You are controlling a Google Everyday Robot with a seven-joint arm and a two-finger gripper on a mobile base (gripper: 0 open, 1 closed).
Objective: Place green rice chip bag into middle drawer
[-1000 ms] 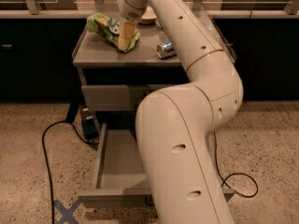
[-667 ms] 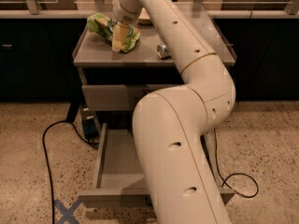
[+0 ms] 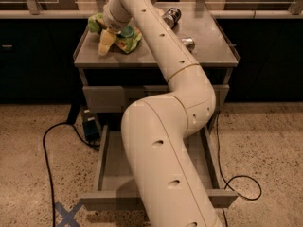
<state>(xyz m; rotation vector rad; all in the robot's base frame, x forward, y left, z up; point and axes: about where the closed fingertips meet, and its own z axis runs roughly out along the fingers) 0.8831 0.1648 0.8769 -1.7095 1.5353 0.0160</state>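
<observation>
My end effector (image 3: 106, 41) is further left and a little lower than 1 second ago, when it was over the right part of the crinkled bright-green rice chip bag (image 3: 134, 39). It now points down at the bag's front-left edge, touching it or just beside it. I cannot tell whether it is released or clenched.

The bag lies on the left rear of the grey metal bench (image 3: 208, 53), seemingly unmoved, so I judge the pick is not yet done. Its long axis runs from back-left to front-right, with my wrist across its middle. I cannot tell which end is which. The wide shallow grey metal middle drawer (image 3: 112, 167) stands pulled open below.
</observation>
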